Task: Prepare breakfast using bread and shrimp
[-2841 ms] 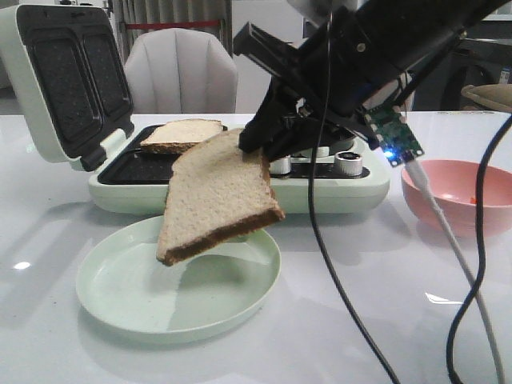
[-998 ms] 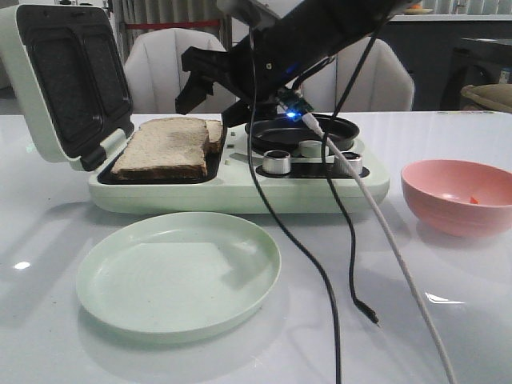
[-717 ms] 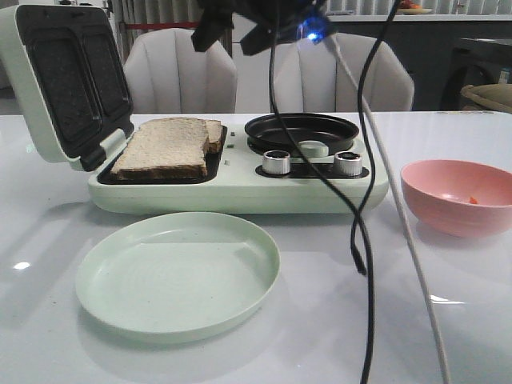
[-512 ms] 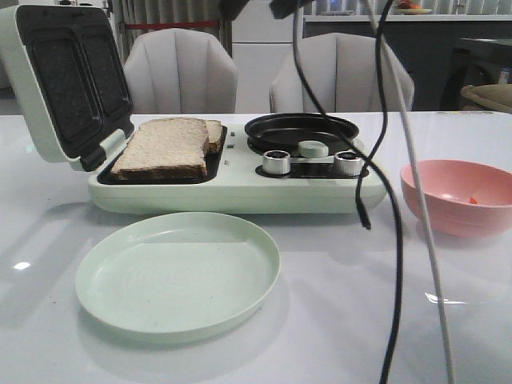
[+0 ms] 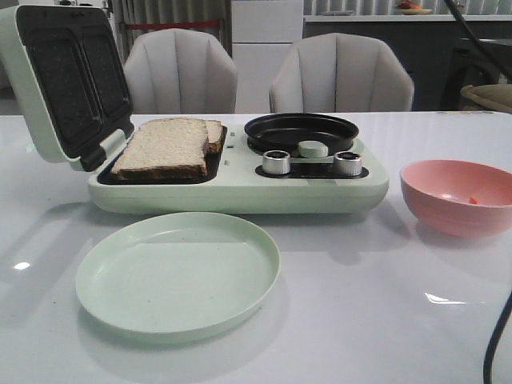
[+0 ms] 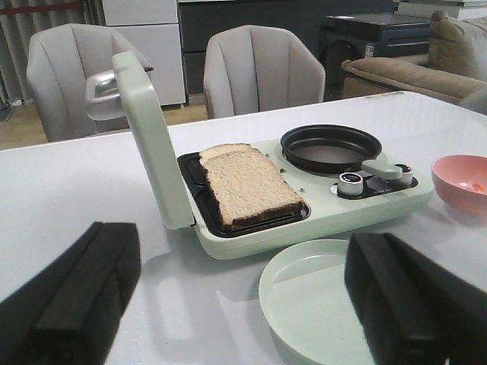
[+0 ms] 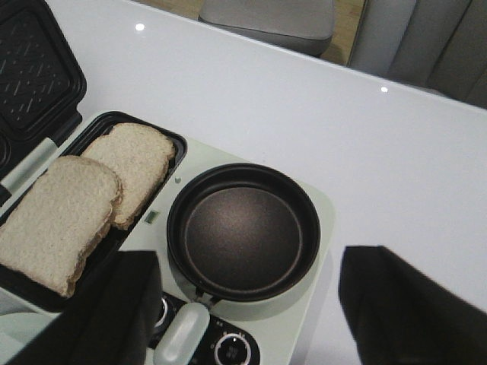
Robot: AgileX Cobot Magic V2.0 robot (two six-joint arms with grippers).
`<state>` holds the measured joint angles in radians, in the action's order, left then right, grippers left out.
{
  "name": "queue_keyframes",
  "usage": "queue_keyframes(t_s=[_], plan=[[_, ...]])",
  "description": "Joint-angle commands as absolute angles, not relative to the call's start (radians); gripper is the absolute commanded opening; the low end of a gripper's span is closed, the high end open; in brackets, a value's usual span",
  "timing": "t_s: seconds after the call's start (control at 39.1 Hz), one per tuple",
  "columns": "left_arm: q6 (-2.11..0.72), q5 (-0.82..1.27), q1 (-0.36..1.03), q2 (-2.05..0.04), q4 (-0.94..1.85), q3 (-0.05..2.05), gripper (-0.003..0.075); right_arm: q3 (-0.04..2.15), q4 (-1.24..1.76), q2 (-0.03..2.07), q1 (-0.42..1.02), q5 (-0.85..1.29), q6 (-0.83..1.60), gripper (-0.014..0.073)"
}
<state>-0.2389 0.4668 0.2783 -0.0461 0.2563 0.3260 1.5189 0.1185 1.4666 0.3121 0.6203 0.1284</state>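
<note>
Two bread slices lie overlapping in the open sandwich maker's left tray, the front slice partly covering the rear slice. In the right wrist view the front slice and the rear slice lie beside the black pan. My right gripper hangs open and empty high above the pan and knobs. Well above the table, my left gripper is open and empty, between the table's near side and the green plate. A small orange piece of shrimp shows inside the pink bowl. Neither gripper appears in the front view.
The sandwich maker stands mid-table with its lid raised at the left. An empty pale green plate sits in front of it. Two knobs and a pale green pan handle face front. Two chairs stand behind the table.
My right gripper carried the second bread slice over the plate, laid it in the tray on the first, let go, then rose out of the front view.
</note>
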Motion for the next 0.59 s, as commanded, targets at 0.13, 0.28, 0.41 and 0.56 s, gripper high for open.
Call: queue_keyframes(t_s=[0.13, 0.28, 0.41, 0.56], plan=[[-0.229, 0.389, 0.285, -0.058, 0.274, 0.351, 0.0604, 1.199, 0.171, 1.185, 0.298, 0.365, 0.126, 0.0586], [-0.229, 0.389, 0.285, -0.058, 0.274, 0.351, 0.0604, 0.981, 0.179, 1.032, 0.298, 0.268, 0.126, 0.0586], [-0.229, 0.389, 0.285, -0.058, 0.274, 0.351, 0.0604, 0.813, 0.179, 0.897, 0.298, 0.168, 0.126, 0.0586], [-0.229, 0.389, 0.285, -0.058, 0.274, 0.351, 0.0604, 0.624, 0.179, 0.719, 0.298, 0.038, 0.126, 0.0586]])
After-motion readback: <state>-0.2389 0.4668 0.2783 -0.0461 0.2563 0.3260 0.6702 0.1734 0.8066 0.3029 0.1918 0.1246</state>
